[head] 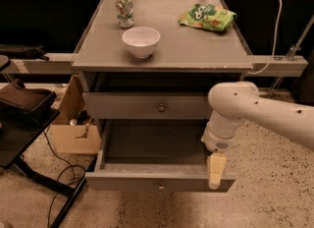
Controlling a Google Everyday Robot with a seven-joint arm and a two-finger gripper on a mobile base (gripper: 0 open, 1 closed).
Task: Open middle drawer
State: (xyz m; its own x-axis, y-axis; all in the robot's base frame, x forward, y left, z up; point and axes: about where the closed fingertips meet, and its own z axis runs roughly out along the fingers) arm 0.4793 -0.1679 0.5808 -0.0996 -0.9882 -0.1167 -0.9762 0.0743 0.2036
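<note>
Three items on the cabinet (196, 45) top: soda can (124, 10), white bowl (141, 41), green snack bag (206, 16); cardboard box (73, 131) beside the cabinet on speckled floor (274, 192). Middle drawer (147, 180) stands pulled out of the cabinet, below the shut top drawer (127, 106). Gripper (214, 180) hangs at its right front corner, fingers (216, 165) wide open, holding nothing.

Pincer (216, 171) at right front corner of middle drawer (132, 183) — elsewhere open; unobstructed.
</note>
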